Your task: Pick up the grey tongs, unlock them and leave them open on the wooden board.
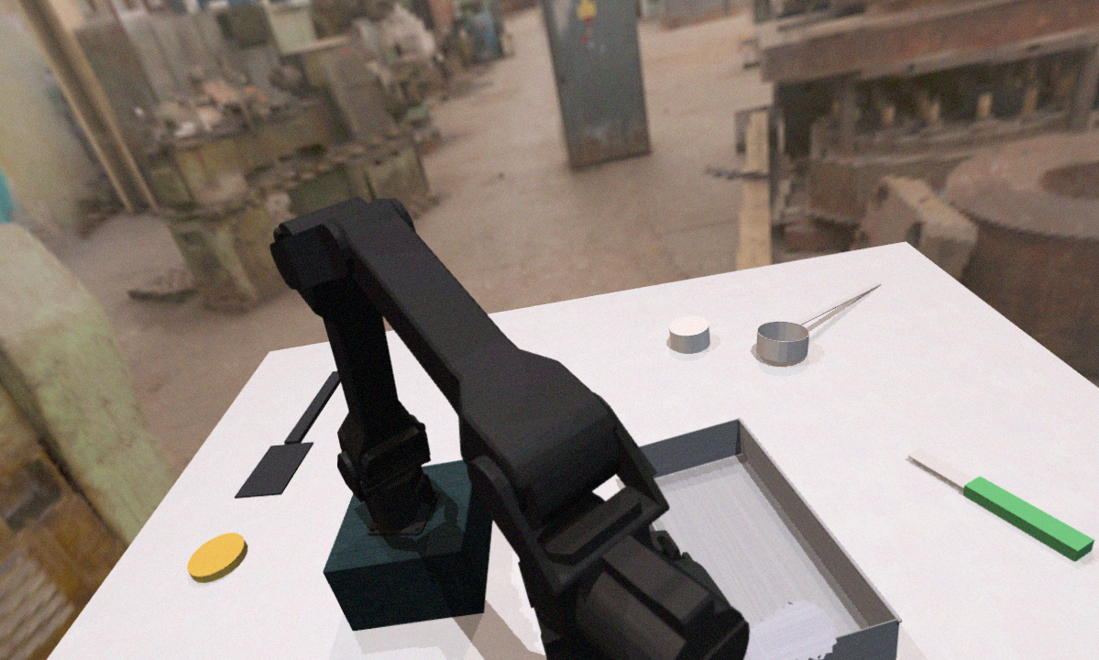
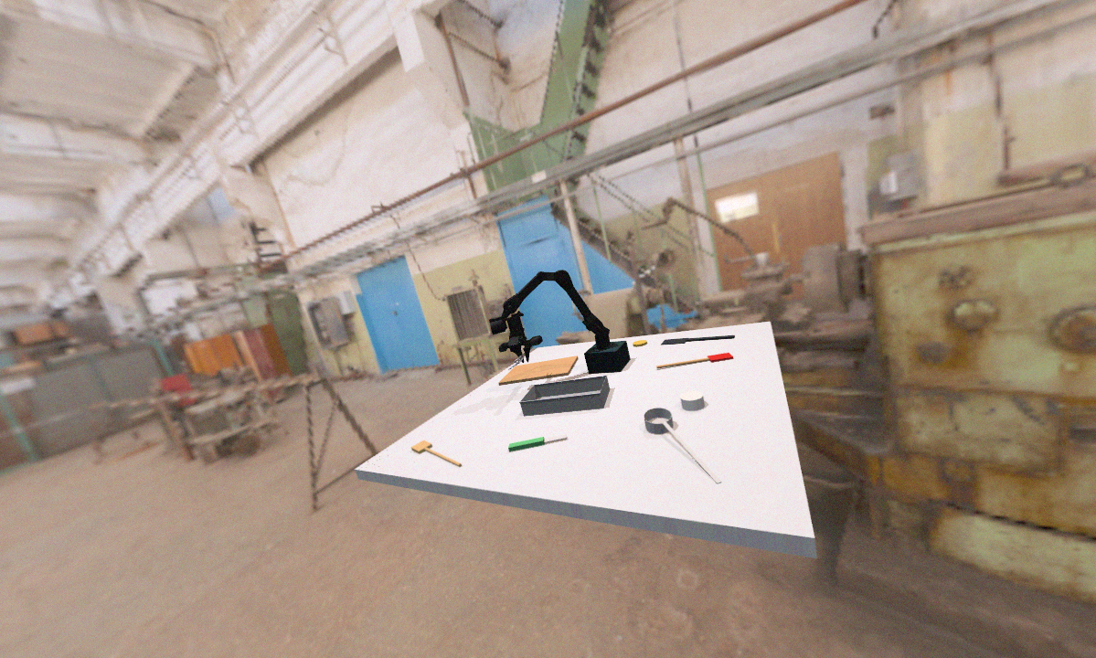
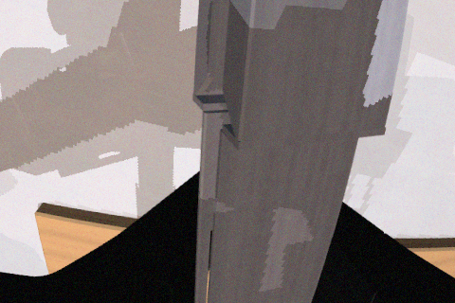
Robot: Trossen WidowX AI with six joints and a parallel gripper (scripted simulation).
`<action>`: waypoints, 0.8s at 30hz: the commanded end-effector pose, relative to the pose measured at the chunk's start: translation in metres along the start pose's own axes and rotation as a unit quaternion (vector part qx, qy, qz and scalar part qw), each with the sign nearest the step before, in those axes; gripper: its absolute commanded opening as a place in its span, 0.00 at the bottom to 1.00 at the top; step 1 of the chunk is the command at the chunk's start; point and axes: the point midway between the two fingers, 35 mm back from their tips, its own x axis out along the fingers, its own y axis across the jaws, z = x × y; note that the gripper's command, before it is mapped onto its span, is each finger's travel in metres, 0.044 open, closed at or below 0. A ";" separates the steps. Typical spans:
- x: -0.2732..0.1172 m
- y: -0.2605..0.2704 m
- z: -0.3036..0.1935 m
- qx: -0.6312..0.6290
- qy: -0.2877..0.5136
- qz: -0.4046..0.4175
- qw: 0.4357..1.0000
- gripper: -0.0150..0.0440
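My gripper (image 2: 525,355) (image 3: 252,187) is shut on the grey tongs (image 3: 294,104), which run lengthwise between the black fingers in the wrist view. The gripper is raised off the table near the wooden board (image 2: 539,370) (image 3: 81,237), whose edge shows behind both fingers in the wrist view. In the top view the fingers are out of frame; the tongs' pale scalloped tip (image 1: 792,630) shows in front of the roasting tin (image 1: 806,525) (image 2: 571,404). The tongs are off the tin. I cannot tell their exact tilt or whether their lock is released.
The dark base block (image 1: 413,574) (image 2: 607,358) stands beside the board and tin. A green-handled knife (image 1: 1028,517) (image 2: 526,444), a round pan (image 1: 783,345) (image 2: 657,420), a short cylinder (image 1: 688,336) (image 2: 692,400), a yellow disc (image 1: 217,556) and a black spatula (image 1: 274,469) lie farther out.
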 end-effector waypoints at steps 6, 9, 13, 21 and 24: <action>-0.002 -0.012 -0.017 0.189 0.001 -0.004 0.982 0.00; -0.002 -0.015 -0.023 0.248 0.001 -0.004 0.969 0.00; -0.002 -0.018 -0.030 0.325 0.001 -0.004 0.946 0.00; -0.002 -0.025 -0.045 0.472 0.000 -0.005 0.882 0.00; -0.002 -0.028 -0.051 0.524 0.000 -0.005 0.852 0.00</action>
